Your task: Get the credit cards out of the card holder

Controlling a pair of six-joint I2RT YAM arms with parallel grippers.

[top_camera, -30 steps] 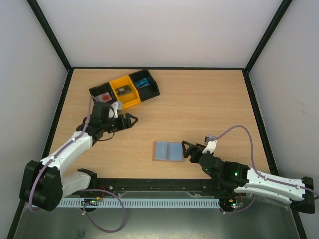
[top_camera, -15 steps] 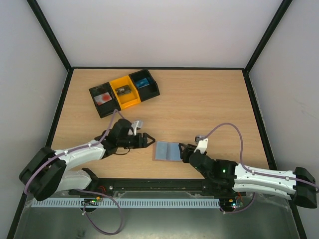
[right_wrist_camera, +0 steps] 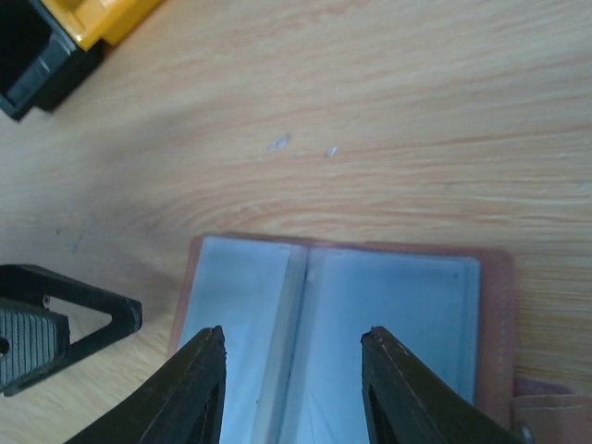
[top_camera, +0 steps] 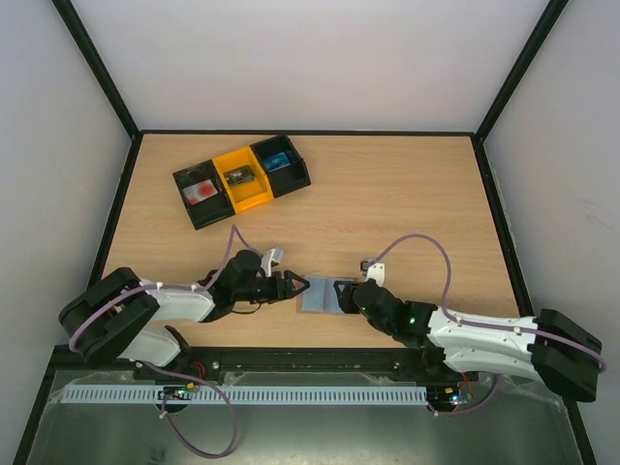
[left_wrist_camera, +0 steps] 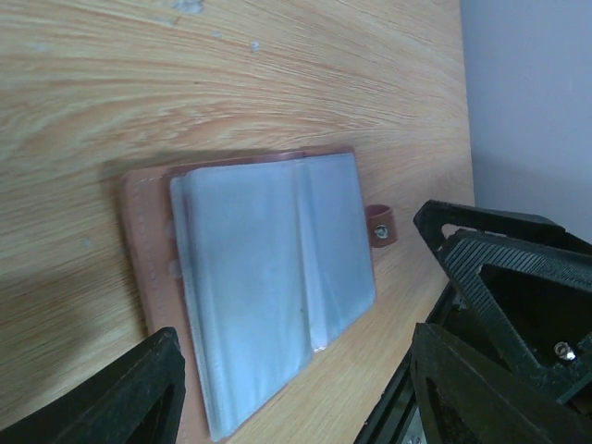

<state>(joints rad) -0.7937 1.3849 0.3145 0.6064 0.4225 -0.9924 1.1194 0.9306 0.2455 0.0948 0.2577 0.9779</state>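
Observation:
The card holder (top_camera: 320, 294) lies open and flat on the table near the front edge, brown at the rim with pale blue-grey sleeves inside (left_wrist_camera: 268, 277) (right_wrist_camera: 370, 305). No credit cards can be told apart in the sleeves. My left gripper (top_camera: 297, 284) (left_wrist_camera: 296, 388) is low at the holder's left edge, open, with nothing between its fingers (left_wrist_camera: 139, 388). My right gripper (top_camera: 347, 296) (right_wrist_camera: 296, 370) hangs over the holder's right part, its fingers (right_wrist_camera: 199, 388) apart to either side of the middle fold, holding nothing.
A row of bins stands at the back left: a black bin (top_camera: 201, 195) with something red, a yellow bin (top_camera: 242, 178) and a black bin (top_camera: 281, 163) with something blue. The two grippers face each other closely across the holder. The table's front rail (top_camera: 310, 360) is just in front of the holder.
My left arm swung from beside the bins down to the holder's left edge. My right gripper advanced over the holder and its jaws narrowed.

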